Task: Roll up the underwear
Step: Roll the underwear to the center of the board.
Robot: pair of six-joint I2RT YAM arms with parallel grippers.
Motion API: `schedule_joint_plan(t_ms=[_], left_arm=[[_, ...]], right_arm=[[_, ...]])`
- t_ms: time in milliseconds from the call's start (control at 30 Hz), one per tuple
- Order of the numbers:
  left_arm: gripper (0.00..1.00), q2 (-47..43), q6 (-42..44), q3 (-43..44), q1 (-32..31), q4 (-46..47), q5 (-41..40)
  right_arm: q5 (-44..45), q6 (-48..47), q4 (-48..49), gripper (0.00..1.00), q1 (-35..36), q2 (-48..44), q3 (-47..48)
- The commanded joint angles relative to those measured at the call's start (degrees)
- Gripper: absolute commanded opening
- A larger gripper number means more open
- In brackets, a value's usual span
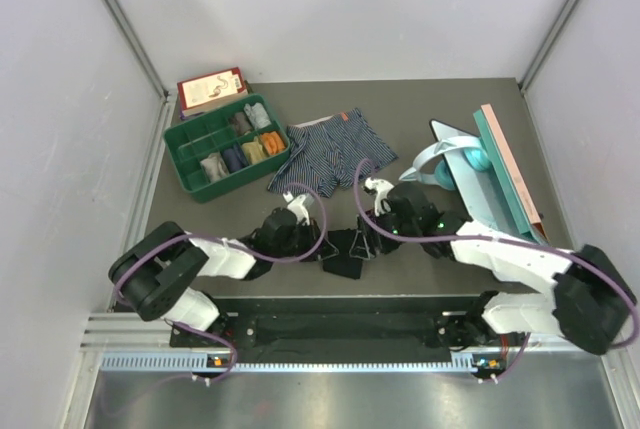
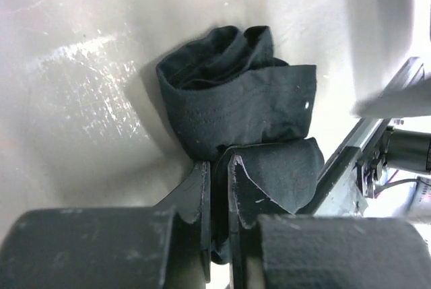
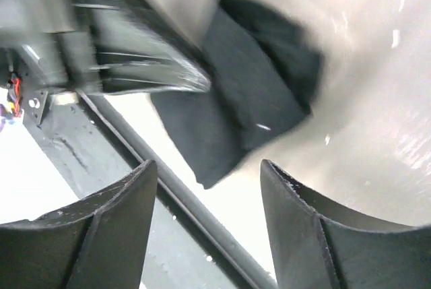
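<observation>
My left pincer [image 2: 219, 168] clamps the bunched plain black cloth briefs [image 2: 236, 100]; my right pincer [image 3: 207, 171], open, should tuck the loose flap just ahead.

White-and-black arms [image 1: 228, 258], purple cables [image 1: 357, 184]

No text can be read; the red box's [image 1: 211, 87] print is too small.

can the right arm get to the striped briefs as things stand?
Probably yes. The right gripper has its jaws open and empty, and the striped briefs lie flat just beyond it. Only the left gripper pinches the black briefs.
</observation>
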Motion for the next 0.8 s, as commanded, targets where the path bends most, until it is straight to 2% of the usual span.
schedule_joint_plan(t_ms=[0, 100, 200, 333, 533, 767], left_arm=[[0.0, -0.53, 2.99, 4.81, 2.11, -19.07, 3.99], [0.0, 0.08, 3.43, 6.22, 4.74, -22.49, 7.6], [0.0, 0.79, 4.22, 7.36, 6.41, -24.69, 10.94], [0.0, 1.58, 5.79, 8.77, 7.12, -27.07, 12.97], [0.0, 3.07, 6.41, 9.91, 7.65, -28.3, 14.73], [0.0, 3.34, 6.85, 10.35, 8.09, -28.83, 15.78]], right_arm=[[20.2, -9.93, -2.19, 0.63, 11.18, -7.33, 2.15], [28.65, -14.59, 5.62, 0.64, 20.76, -8.4, -0.84], [33.5, -18.19, 12.92, 0.63, 26.64, -7.35, -3.92], [37.92, -21.8, 17.24, 0.63, 32.11, -3.93, -5.07], [40.91, -24.18, 19.53, 0.62, 37.04, 1.88, -4.19], [42.75, -23.65, 20.67, 0.61, 37.31, 9.08, -4.36]])
